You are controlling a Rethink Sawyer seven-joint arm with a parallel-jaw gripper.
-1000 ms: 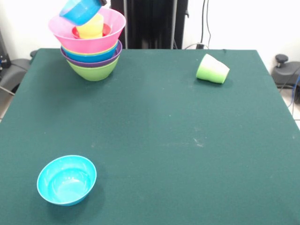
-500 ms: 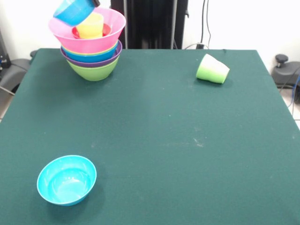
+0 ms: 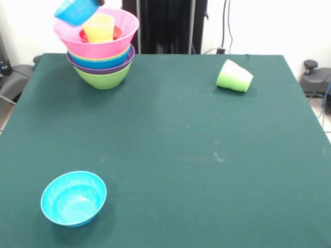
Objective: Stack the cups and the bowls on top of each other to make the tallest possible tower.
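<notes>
The tower (image 3: 101, 61) stands at the table's far left: a lime green bowl (image 3: 102, 77) at the base, purple, blue and green rims above it, and a huge pink bowl (image 3: 98, 45) on top. In the pink bowl sit a small red bowl (image 3: 118, 32) and the yellow-orange cup (image 3: 99, 27), upright. A blue bowl (image 3: 76, 11) hangs tilted above the tower's left rim, held by my gripper (image 3: 99, 2), of which only a dark tip shows at the top edge. The light green cup (image 3: 234, 76) lies on its side at the far right. A small cyan bowl (image 3: 73, 198) stands upright at the near left.
The robot's black pedestal (image 3: 165, 26) stands behind the table's far edge. Dark equipment (image 3: 315, 77) sits off the table's right side and another dark item (image 3: 13, 77) off the left side. Cables hang on the wall at the back right.
The blue bowl has moved to the left, away from the yellow-orange cup, and now sits partly out of the picture's top. Nothing else has moved.
</notes>
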